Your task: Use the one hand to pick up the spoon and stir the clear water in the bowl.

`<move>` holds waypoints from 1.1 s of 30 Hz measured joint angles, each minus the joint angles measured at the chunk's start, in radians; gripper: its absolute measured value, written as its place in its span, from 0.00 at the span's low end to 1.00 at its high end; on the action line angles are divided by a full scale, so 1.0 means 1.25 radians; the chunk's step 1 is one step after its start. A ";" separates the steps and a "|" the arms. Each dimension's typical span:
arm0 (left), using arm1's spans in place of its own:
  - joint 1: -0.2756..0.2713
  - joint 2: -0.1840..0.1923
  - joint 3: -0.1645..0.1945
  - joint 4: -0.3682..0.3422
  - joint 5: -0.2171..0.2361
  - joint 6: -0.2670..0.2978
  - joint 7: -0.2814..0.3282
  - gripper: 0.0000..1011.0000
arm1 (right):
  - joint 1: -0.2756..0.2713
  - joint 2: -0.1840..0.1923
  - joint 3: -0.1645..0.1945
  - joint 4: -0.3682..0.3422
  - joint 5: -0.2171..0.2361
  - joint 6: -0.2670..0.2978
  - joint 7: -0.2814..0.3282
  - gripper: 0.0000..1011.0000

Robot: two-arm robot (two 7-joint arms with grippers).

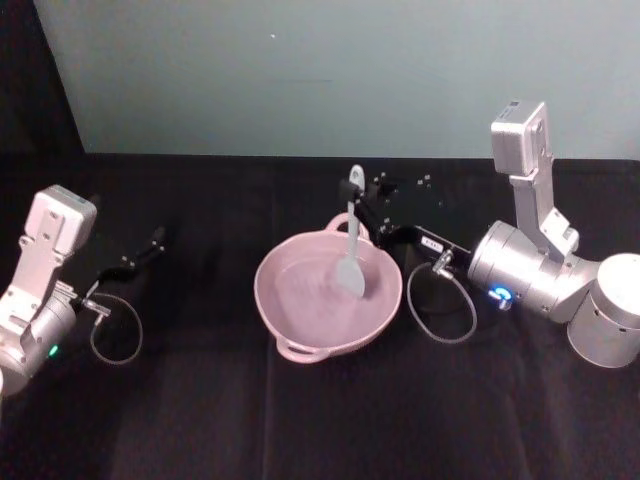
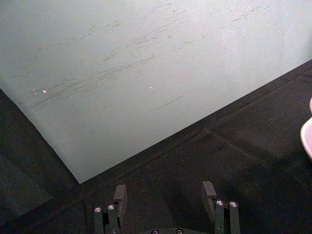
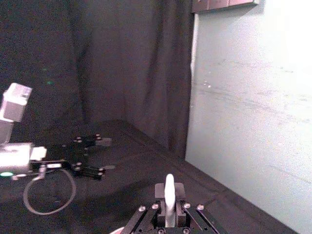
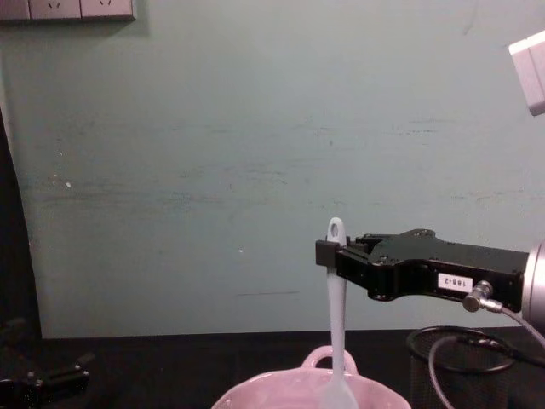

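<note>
The right end effector (image 4: 326, 250) pinches the spoon (image 4: 337, 298) high on its handle so the paddle hangs into the bowl (image 1: 259, 287) for stirring; the left end effector (image 2: 164, 191) idles, wide.

This looks like a robotics lab or test bay. A black-draped table (image 1: 300, 420) stands against a bare pale green wall (image 4: 255, 128) with sockets (image 4: 68, 8) high up. A black curtain (image 3: 122, 73) hangs beside the wall, and 2 silver robot arms, the left arm (image 1: 40, 290) and the right arm (image 1: 540, 270), reach over the table.

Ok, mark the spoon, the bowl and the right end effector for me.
spoon (image 1: 351, 240), head view, middle of the handle.
bowl (image 1: 335, 345), head view, near-side wall.
right end effector (image 4: 325, 252), chest view, fingertips clamped on the spoon handle.
</note>
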 joint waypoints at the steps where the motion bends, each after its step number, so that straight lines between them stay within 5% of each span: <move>1: 0.000 0.000 0.000 0.000 0.000 0.000 0.000 1.00 | -0.002 0.002 -0.001 -0.003 0.004 0.003 0.003 0.12; 9: 0.000 0.000 0.000 0.000 0.000 0.000 0.000 1.00 | -0.008 0.007 -0.026 -0.023 0.033 0.020 0.023 0.12; 17: 0.000 0.000 0.000 0.000 0.000 0.000 0.000 1.00 | 0.009 -0.018 -0.056 -0.005 0.033 -0.008 0.025 0.12; 24: 0.000 0.000 0.000 0.000 0.000 0.000 0.000 1.00 | 0.041 -0.061 -0.071 0.061 -0.010 -0.058 -0.012 0.12; 33: 0.000 0.000 0.000 0.000 0.000 0.000 0.000 1.00 | 0.063 -0.094 -0.042 0.127 -0.061 -0.112 -0.069 0.12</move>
